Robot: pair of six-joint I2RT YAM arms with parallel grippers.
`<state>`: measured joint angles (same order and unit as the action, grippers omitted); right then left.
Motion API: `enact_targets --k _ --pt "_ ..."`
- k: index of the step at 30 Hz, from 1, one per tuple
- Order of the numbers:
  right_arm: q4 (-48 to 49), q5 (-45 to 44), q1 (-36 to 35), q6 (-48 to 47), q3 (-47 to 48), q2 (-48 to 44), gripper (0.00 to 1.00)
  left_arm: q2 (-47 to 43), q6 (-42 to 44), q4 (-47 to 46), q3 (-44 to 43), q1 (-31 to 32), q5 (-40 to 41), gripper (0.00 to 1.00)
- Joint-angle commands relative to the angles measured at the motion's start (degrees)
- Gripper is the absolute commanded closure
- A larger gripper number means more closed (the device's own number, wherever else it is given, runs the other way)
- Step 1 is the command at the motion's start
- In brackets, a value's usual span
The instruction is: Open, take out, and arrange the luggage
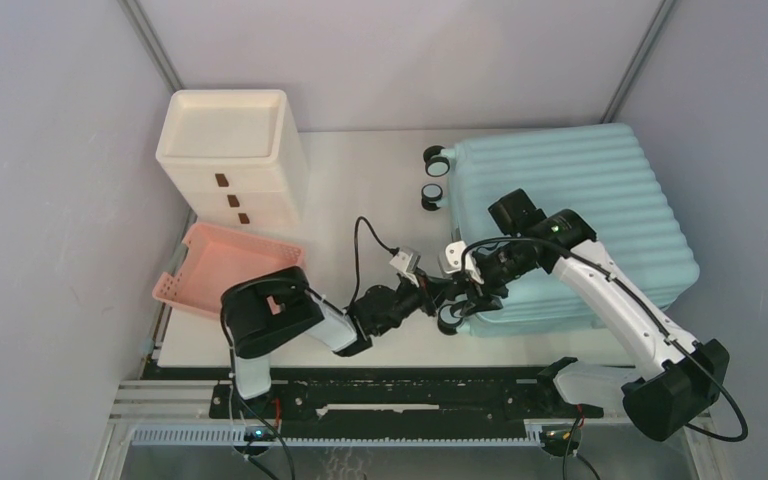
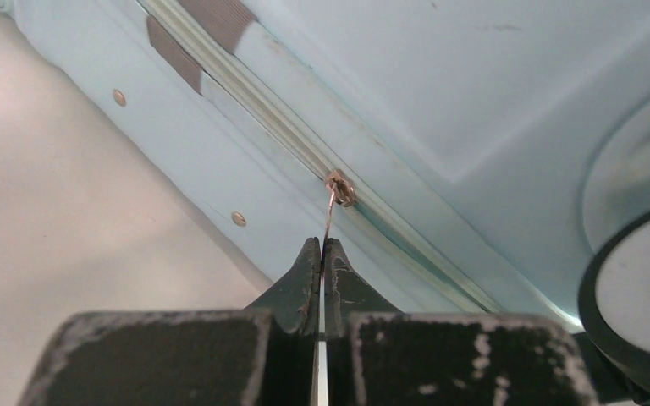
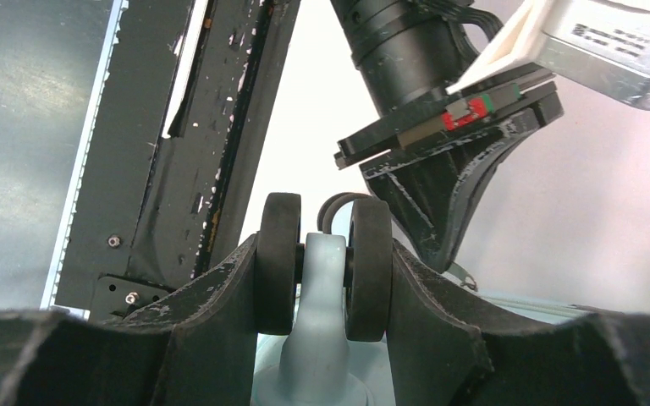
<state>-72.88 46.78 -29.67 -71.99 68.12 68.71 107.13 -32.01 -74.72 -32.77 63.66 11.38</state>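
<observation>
The luggage (image 1: 580,210) is lying flat on the right side of the bench (image 1: 360,170). The left claw (image 2: 322,254) is pinched fully shut on the zipper pull (image 2: 331,207) at its near-left corner. Right next to it, the right claw (image 3: 323,249) is roughly half open, clamped around a caster wheel (image 3: 281,262).

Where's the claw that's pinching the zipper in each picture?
Top external: left claw mid-table, at the luggage's near-left corner.
Left wrist: claw bottom centre, shut on the zipper pull.
Right wrist: claw upper right, beyond the gripped wheel.
Shared landmark: the pale blue luggage.
</observation>
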Motion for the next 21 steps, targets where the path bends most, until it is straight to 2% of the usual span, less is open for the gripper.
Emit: enact_targets --k 1,21 --pt "-5.28 11.19 0.01 -6.35 -1.21 -2.19 1.00 -1.23 -1.01 4.88 -1.93 -3.90 3.07 1.00" --pt "-6.57 11.25 0.57 -9.32 -2.65 -2.88 1.00 0.20 -3.02 16.55 -11.55 -13.76 -6.21 1.00"
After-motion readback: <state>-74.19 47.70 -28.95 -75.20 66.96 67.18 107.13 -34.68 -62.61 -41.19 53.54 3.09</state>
